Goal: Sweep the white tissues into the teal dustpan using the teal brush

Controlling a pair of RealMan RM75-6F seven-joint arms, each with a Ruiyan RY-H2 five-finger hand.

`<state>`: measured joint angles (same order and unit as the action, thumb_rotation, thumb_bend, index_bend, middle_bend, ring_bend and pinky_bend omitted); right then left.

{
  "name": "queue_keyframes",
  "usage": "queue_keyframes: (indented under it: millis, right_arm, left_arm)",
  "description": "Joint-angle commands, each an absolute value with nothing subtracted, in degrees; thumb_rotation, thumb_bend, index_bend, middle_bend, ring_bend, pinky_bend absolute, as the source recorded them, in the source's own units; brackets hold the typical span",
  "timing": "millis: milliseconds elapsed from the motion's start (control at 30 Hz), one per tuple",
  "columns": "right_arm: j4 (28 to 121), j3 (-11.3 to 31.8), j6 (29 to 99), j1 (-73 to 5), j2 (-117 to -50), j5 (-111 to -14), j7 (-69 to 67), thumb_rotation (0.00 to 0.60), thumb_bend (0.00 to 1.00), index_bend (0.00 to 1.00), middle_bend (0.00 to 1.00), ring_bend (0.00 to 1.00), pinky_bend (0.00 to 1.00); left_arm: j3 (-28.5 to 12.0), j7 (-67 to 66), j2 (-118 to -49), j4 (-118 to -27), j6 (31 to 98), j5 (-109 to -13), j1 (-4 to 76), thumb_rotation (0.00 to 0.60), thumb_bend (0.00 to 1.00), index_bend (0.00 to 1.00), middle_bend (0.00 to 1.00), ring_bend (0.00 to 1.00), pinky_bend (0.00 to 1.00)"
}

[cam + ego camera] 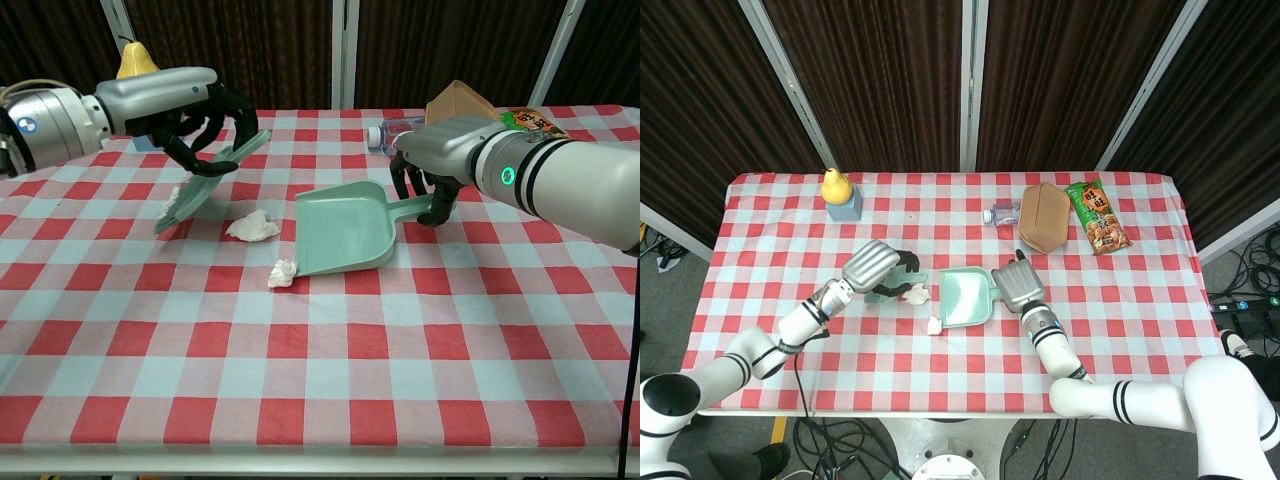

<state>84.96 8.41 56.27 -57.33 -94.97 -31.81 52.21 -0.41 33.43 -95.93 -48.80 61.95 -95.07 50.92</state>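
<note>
My left hand point(872, 267) point(190, 110) grips the teal brush point(205, 182) by its handle, bristles slanting down to the left, just above the cloth. One white tissue point(253, 226) point(917, 293) lies just right of the bristles. A second tissue point(284, 272) point(934, 324) touches the front left corner of the teal dustpan point(342, 228) point(965, 296). A third white scrap point(176, 194) shows behind the bristles. My right hand point(435, 160) point(1011, 284) holds the dustpan's handle, its mouth facing left toward the tissues.
A yellow pear on a blue block point(838, 192) stands at the back left. A water bottle point(1000, 214), a brown bag point(1044, 217) and a green snack packet point(1097, 215) lie at the back right. The red checked tablecloth point(320, 380) covers the table.
</note>
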Motion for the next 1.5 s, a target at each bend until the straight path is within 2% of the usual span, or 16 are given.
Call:
queue_keyframes:
  millis: [33,233,433,600,767,1167,1500]
  right_arm:
    - [84.6,8.3,56.2,-57.8,-95.6,-31.6,52.4,0.600,0.37,0.68,0.59,0.34,0.14]
    - [84.7,8.0,56.7,-58.4,-96.1,-31.2,52.8,0.600,0.37,0.68,0.59,0.34,0.14]
    - [89.9,6.3,59.4,-57.2,-93.0,-32.8,53.0,0.600,0.37,0.68,0.59,0.34,0.14]
    - [93.7,4.9,61.5,-56.2,-90.6,-33.4,53.7,0.600,0.37,0.68,0.59,0.34,0.14]
    - [93.5,5.0,61.4,-56.8,-91.6,-32.6,54.4,0.600,0.37,0.68,0.59,0.34,0.14]
    - [89.0,6.5,61.0,-59.0,-96.7,-30.5,55.8,0.600,0.37,0.68,0.59,0.34,0.14]
    - [86.2,8.2,60.0,-60.4,-99.3,-29.2,55.5,0.600,0.38,0.68,0.59,0.34,0.14]
  left_arm:
    - [-0.5,32.2,-94.1,-49.5,62.1,-93.6,49.5,0.600,0.45,0.51,0.55,0.70,0.91]
    - [0.0,33.4,-94.4,-45.4,58.5,-90.9,48.1,0.600,0.45,0.51,0.55,0.70,0.91]
    - [0.3,36.6,-98.7,-37.6,54.8,-90.1,48.7,0.600,0.45,0.51,0.55,0.70,0.91]
    - [0.4,39.6,-100.9,-34.3,55.1,-90.7,49.3,0.600,0.45,0.51,0.55,0.70,0.91]
    - [0.9,39.5,-102.2,-33.0,56.0,-91.7,50.0,0.600,0.45,0.51,0.55,0.70,0.91]
    - [0.5,42.9,-101.1,-39.8,58.6,-92.3,50.7,0.600,0.45,0.51,0.55,0.70,0.91]
    - [-0.9,42.7,-100.7,-46.0,58.2,-91.8,52.2,0.600,0.45,0.51,0.55,0.70,0.91]
